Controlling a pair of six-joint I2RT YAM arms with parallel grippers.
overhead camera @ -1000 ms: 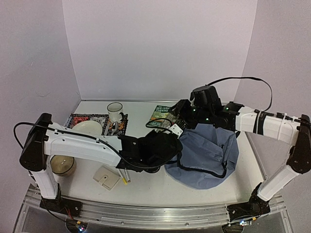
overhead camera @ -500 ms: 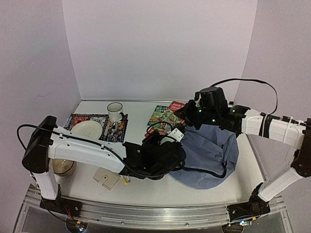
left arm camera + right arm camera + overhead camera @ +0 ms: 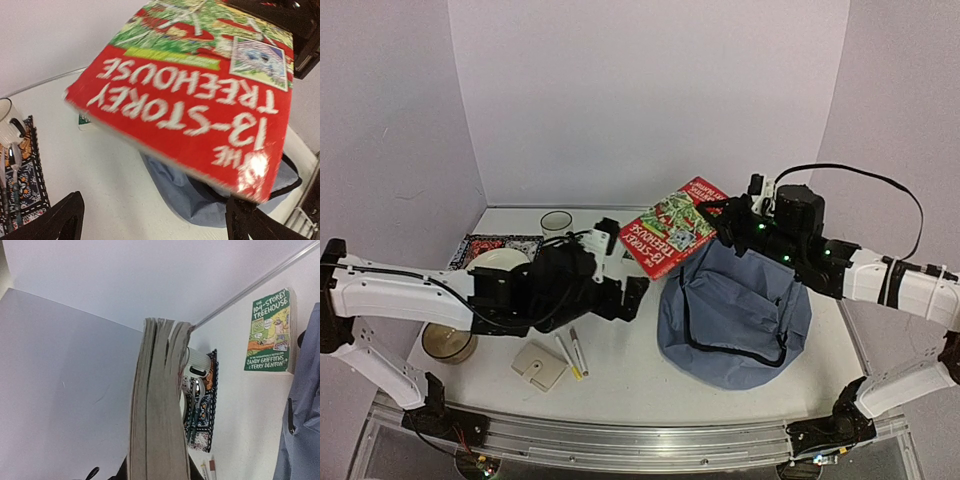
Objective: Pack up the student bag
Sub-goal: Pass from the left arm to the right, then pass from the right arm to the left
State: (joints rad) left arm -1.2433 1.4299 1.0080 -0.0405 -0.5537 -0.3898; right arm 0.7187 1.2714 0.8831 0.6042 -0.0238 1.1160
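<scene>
The blue-grey student bag [image 3: 735, 315] lies on the table right of centre with its zipper open. My right gripper [image 3: 725, 216] is shut on a red book, "The 13-Storey Treehouse" [image 3: 672, 238], and holds it tilted in the air over the bag's far left edge. In the right wrist view the book's page edge [image 3: 159, 405] stands between my jaws, and the bag [image 3: 306, 410] is at the right. My left gripper [image 3: 632, 290] is open and empty, high over the table left of the bag. Its view shows the red book [image 3: 200, 95] above the bag [image 3: 200, 197].
A green book, "104-Storey Treehouse" [image 3: 269, 330], lies flat on the table near the bag. A mug [image 3: 556, 222], a patterned placemat [image 3: 505, 243] with a plate [image 3: 498, 260], a round tub [image 3: 448, 342], a beige case [image 3: 539, 365] and two pens [image 3: 572, 352] are on the left.
</scene>
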